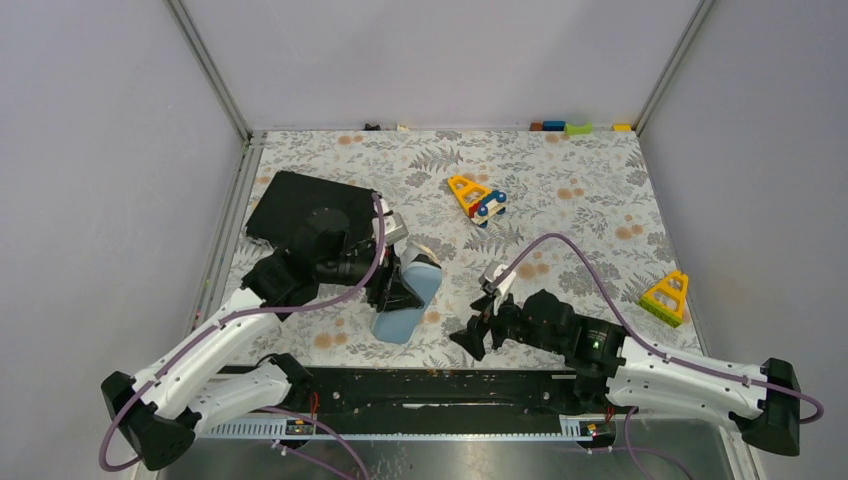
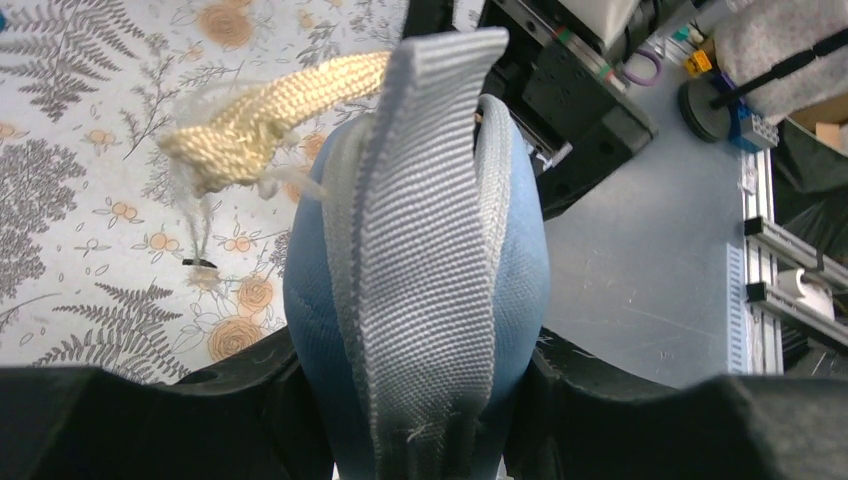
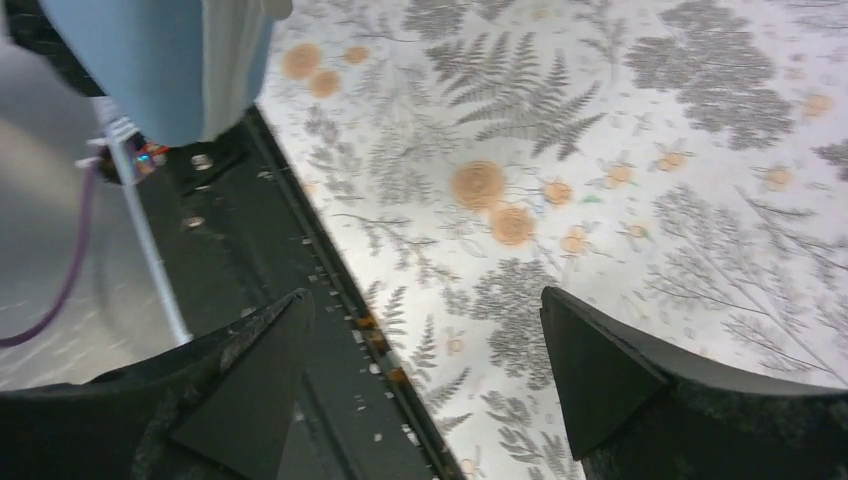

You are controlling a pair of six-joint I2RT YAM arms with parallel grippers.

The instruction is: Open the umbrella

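Nearest in, at 6 o'clock, the right end effector (image 1: 478,322) hangs just over the bench (image 1: 590,190) edge, fingers spread wide and nothing between them. Over at 7 o'clock, just beside it, the left end effector (image 1: 392,292) is clamped on the umbrella (image 2: 420,280). It's a folded pale-blue bundle, still closed, with a grey webbing strap (image 2: 420,150) up its middle and a frayed tan cord (image 2: 265,110) trailing off. Behind, at 10 o'clock, lies a flat black case (image 1: 290,200). A yellow wheeled toy (image 1: 475,197) sits at 12, a yellow triangle (image 1: 668,297) well apart at 3.
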